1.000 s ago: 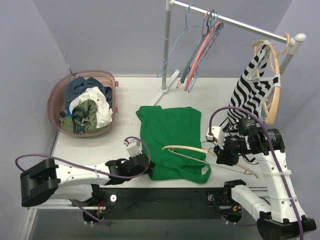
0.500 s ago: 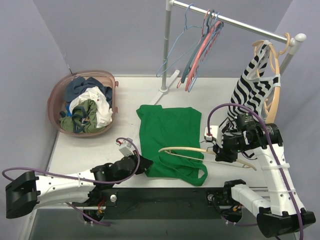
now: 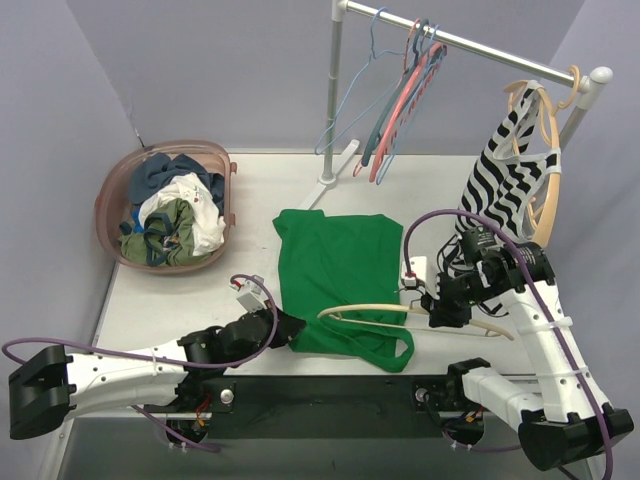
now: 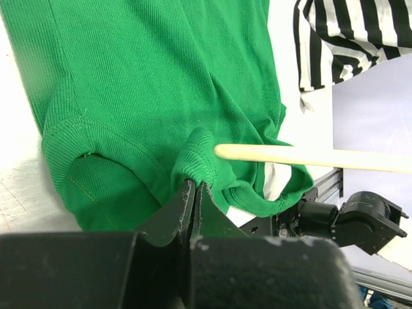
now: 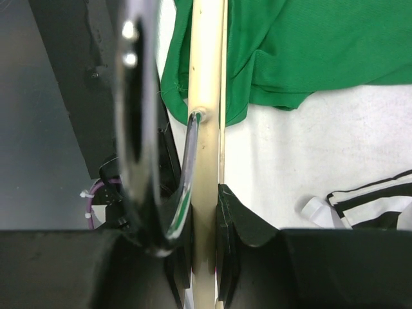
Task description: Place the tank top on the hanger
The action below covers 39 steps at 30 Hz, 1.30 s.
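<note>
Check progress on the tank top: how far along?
Done: left gripper shut on a pinched shoulder fold of the tank top; right gripper shut on the hanger. In hand: hanger's tip meets that fold. Left: threading both shoulders; the top mostly lies flat on the table.

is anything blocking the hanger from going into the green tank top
Nothing visible stands between them: the tip of the hanger sits right at the tank top strap that the left end effector pinches.
</note>
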Each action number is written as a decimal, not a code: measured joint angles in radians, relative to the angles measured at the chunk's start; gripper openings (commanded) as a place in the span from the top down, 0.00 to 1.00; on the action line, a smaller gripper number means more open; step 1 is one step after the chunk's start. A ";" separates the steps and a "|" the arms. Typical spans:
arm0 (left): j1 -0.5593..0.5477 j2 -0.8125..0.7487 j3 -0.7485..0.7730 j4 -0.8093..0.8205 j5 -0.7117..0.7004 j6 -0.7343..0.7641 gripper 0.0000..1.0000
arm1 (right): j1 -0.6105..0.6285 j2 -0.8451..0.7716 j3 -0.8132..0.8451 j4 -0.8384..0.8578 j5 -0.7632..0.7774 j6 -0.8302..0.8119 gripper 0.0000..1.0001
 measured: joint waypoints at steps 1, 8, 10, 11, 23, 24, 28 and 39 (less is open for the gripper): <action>0.000 -0.002 0.000 0.000 0.000 0.002 1.00 | 0.002 0.005 -0.002 0.000 0.000 0.000 1.00; 0.000 -0.016 0.000 -0.005 0.000 0.014 1.00 | 0.005 0.030 -0.011 0.001 0.019 0.005 1.00; 0.000 -0.022 -0.001 -0.007 0.000 0.016 1.00 | 0.005 0.030 -0.011 0.000 0.026 0.008 1.00; 0.000 -0.027 -0.003 -0.006 0.000 0.016 1.00 | 0.006 0.030 -0.011 0.001 0.027 0.009 1.00; 0.000 -0.092 -0.030 0.070 0.053 0.116 1.00 | 0.064 0.104 -0.050 0.000 -0.079 0.019 1.00; 0.000 -0.095 -0.030 0.076 0.063 0.125 1.00 | 0.064 0.114 -0.050 0.000 -0.087 0.024 1.00; 0.000 -0.118 -0.030 0.091 0.095 0.154 1.00 | 0.069 0.133 -0.051 0.012 -0.096 0.067 1.00; 0.000 -0.271 -0.030 0.067 0.113 0.196 1.00 | 0.057 0.106 -0.097 0.083 -0.090 0.149 1.00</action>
